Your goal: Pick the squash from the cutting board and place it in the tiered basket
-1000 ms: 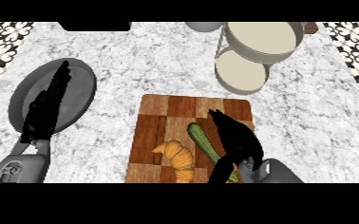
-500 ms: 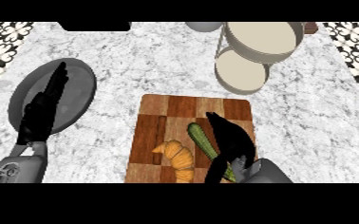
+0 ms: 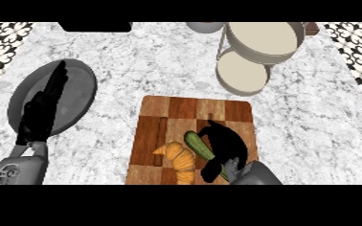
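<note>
Bright, diffuse light falls evenly on the pale counter [image 3: 141, 62] and the cutting board [image 3: 176, 110], shadows are faint and soft-edged, and the black left hand [image 3: 44, 110] and right hand [image 3: 228, 146] show as flat dark shapes with little shading.

R hand [image 3: 228, 147] over cutting board's [image 3: 185, 111] lower-right corner, thumb and fingers prob. curled round squash [image 3: 197, 145]; squash's lower end partly hidden. Croissant [image 3: 179, 160] just beside squash, by board's bottom edge. Tiered basket [image 3: 260, 44] at counter's [image 3: 148, 60] far-right corner, well apart. L hand [image 3: 41, 115] open, flat, over grey plate [image 3: 82, 82] near counter's left edge.
</note>
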`<state>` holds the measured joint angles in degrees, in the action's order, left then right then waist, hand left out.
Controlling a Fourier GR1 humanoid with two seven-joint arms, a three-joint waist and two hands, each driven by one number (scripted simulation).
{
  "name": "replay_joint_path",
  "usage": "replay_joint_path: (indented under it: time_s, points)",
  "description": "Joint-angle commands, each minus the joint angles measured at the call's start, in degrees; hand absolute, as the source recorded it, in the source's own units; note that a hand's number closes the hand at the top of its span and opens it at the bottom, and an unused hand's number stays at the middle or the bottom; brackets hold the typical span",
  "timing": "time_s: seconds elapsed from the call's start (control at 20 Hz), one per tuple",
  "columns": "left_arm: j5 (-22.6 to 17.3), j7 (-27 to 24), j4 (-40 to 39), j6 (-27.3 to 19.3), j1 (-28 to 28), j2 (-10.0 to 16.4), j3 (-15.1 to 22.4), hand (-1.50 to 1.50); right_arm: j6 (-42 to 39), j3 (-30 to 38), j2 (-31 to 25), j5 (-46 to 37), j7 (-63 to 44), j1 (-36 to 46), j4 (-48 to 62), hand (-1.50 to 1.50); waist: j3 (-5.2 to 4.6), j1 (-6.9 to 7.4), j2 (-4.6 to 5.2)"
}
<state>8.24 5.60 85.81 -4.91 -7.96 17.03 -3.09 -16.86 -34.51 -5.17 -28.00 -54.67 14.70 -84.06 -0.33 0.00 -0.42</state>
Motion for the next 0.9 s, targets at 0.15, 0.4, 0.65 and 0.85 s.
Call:
replay_joint_path:
  time_s: [0.15, 0.4, 0.65, 0.85]
  points:
    - [1.72, -3.06, -1.56, -0.65, 1.59, -2.16, 1.11, 0.00, -5.76, -4.27, -1.11, -3.70, 5.94, 2.90, 4.21, 1.50, 0.33, 0.23, 0.46]
    - [0.24, -0.53, -2.50, 1.49, -2.37, -0.24, -1.72, 0.00, -2.54, -0.26, 0.59, -2.35, 5.63, -3.12, -0.82, 1.50, 0.34, -0.15, 0.39]
    - [2.59, -0.37, -0.68, -0.18, -1.46, -3.77, 1.90, 0.00, 11.63, -3.83, 5.02, -0.60, -5.33, 10.24, 6.04, 1.50, 0.35, 1.48, 0.59]
    - [2.15, -2.17, -3.09, 0.59, -3.73, -3.54, 1.82, 0.00, 19.37, -0.79, 5.11, -6.90, -10.49, 21.94, 12.88, 1.50, 0.22, 5.48, 1.56]
